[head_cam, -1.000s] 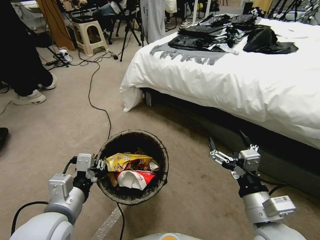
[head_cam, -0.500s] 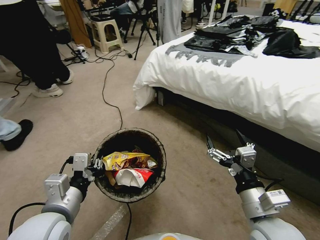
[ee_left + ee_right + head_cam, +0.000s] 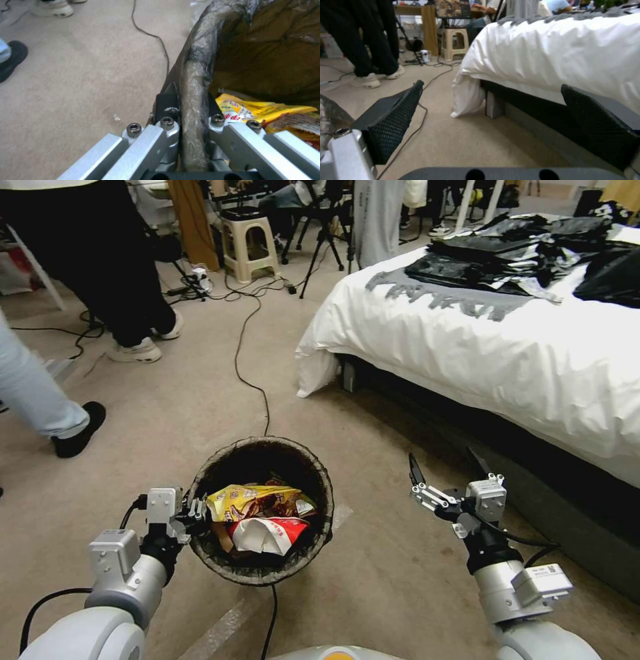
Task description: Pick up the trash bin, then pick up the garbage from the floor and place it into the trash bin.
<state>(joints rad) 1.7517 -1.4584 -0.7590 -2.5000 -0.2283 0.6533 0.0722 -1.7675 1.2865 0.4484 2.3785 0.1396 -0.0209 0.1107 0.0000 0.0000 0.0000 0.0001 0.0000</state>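
Dark bag plastic is folded over the rim of the bin (image 3: 261,573), and that rim is pinched at its left side by the left gripper (image 3: 200,511) — in the left wrist view one black finger is seen pressed against the outside of the bagged rim (image 3: 193,82), with the other finger inside the bin. The bin is held in front of the robot, to the left of centre, above the beige carpet (image 3: 167,407). Garbage is seen inside it: a yellow wrapper (image 3: 250,500) lies across the middle, and a crumpled red-and-white cup (image 3: 267,533) rests just below it, touching it. The same wrapper (image 3: 256,110) is seen just beside the inner finger in the left wrist view. The right gripper (image 3: 447,473) is held apart from the bin, on the robot's right, with its two black fingers spread wide and nothing between them — in the right wrist view the textured pads (image 3: 396,120) are seen well apart, framing bare carpet. A bed (image 3: 467,353) with a white cover is seen to the right, with black bags (image 3: 507,253) piled on it. A black cable (image 3: 250,353) is trailed across the carpet toward the bin from the far side.
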